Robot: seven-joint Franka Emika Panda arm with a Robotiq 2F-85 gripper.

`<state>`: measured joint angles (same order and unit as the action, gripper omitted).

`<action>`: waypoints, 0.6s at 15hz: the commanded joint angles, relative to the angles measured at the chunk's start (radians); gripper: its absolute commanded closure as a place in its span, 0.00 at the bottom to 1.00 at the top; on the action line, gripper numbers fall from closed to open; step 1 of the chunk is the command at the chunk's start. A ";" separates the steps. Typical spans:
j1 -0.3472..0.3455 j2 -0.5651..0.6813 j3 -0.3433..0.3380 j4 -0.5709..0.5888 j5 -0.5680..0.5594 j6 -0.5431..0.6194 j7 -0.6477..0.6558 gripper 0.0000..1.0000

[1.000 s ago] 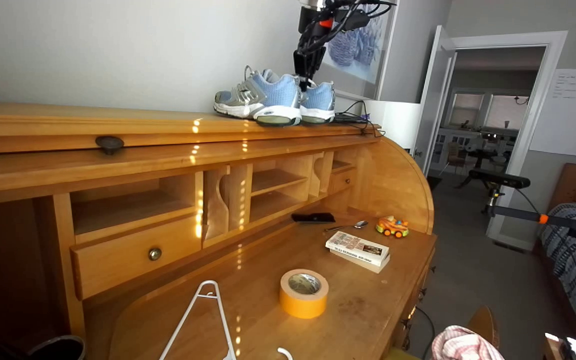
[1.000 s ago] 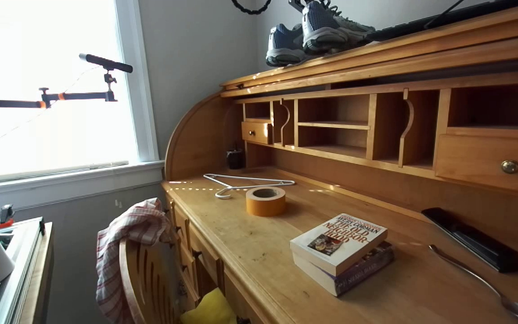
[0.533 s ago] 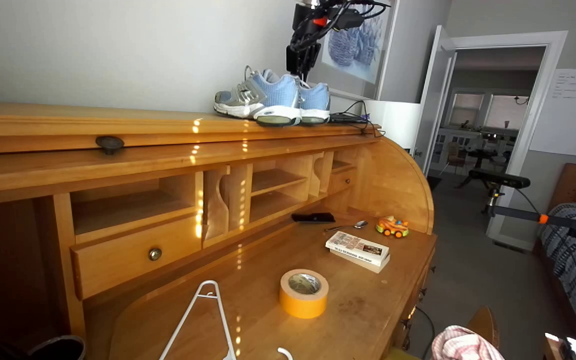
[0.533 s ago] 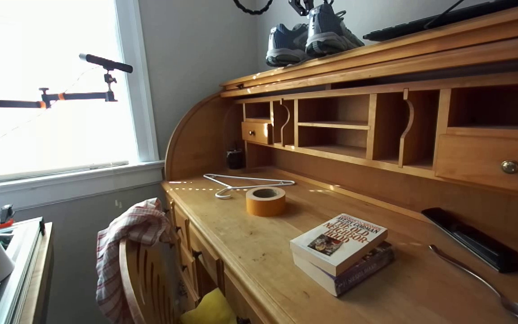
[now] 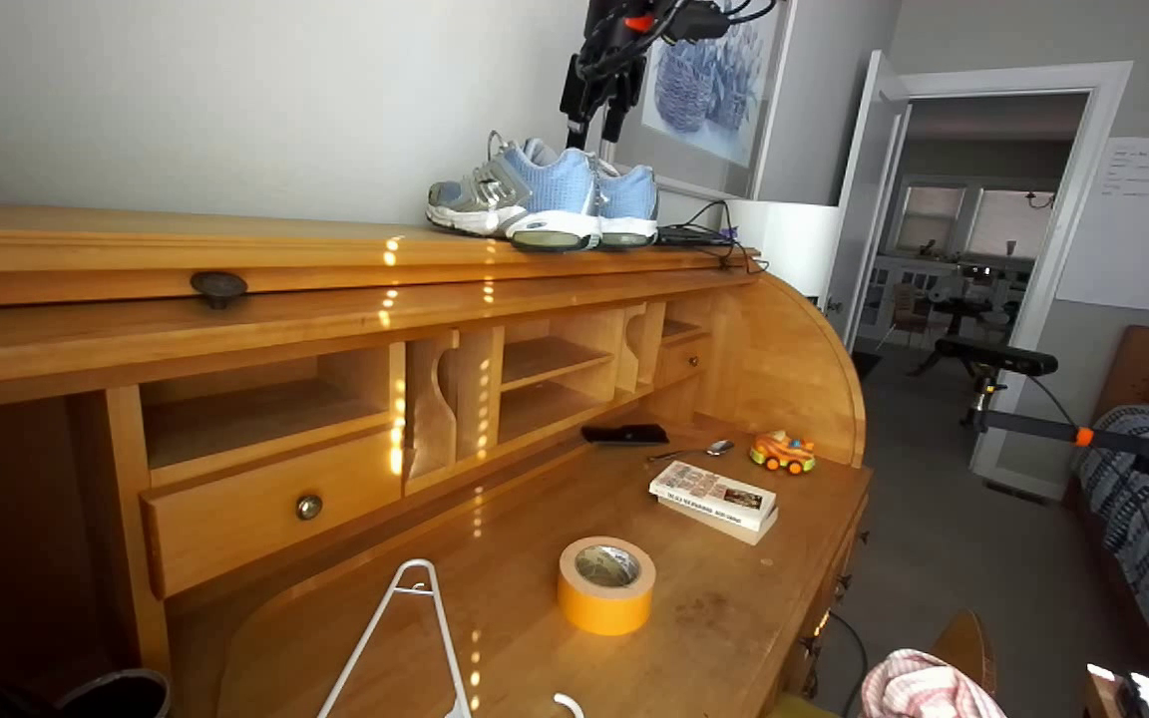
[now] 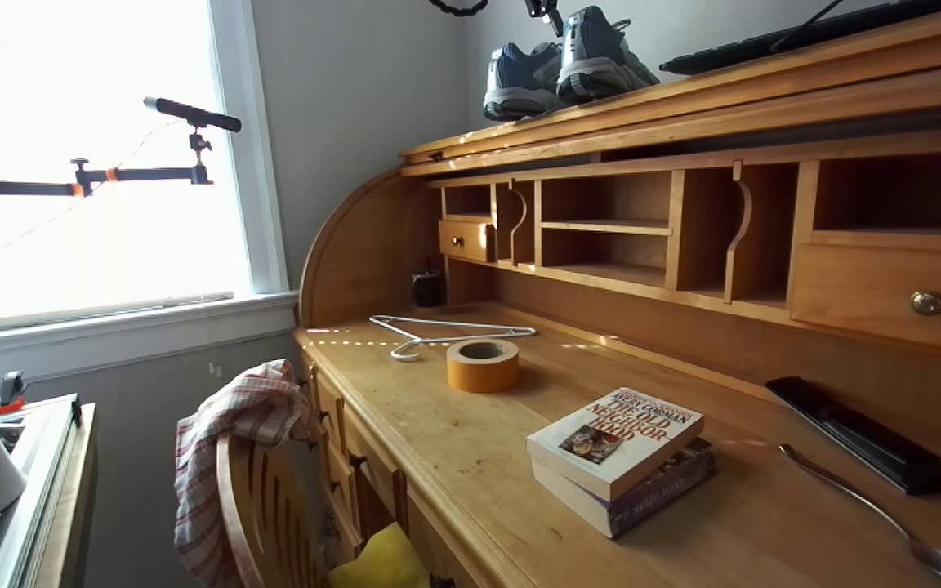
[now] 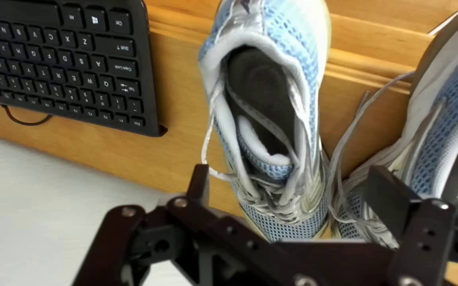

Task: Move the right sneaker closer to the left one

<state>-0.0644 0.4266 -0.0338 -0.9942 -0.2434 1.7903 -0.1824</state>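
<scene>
Currently, the right sneaker (image 7: 266,123), a light blue-and-grey mesh running shoe with white laces, stands upright below the black two-fingered gripper (image 7: 290,178), whose fingers are spread wide, one to either side of the shoe in the wrist view. Just beside it, partly hidden by one finger, sits the left sneaker (image 7: 431,147), the matching blue-mesh, white-soled shoe; the front ends lie close together while the heels fan apart, and whether the shoes touch cannot be told. Past the opposite finger, near the right sneaker, lies a flat black keyboard (image 7: 66,63). All three rest on top of a honey-coloured wooden roll-top desk (image 5: 724,588). Well below the gripper, the same desk bears a yellow tape roll (image 5: 605,605), a white hanger (image 5: 448,638) and two stacked paperback books (image 6: 617,457).
</scene>
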 commanded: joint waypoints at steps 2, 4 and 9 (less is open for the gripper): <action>0.002 -0.071 0.012 -0.057 0.040 -0.060 0.052 0.00; 0.004 -0.105 0.017 -0.091 0.044 -0.062 0.073 0.00; 0.008 -0.228 0.025 -0.232 0.051 -0.071 0.142 0.00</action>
<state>-0.0596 0.3087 -0.0106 -1.0851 -0.2127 1.7343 -0.0956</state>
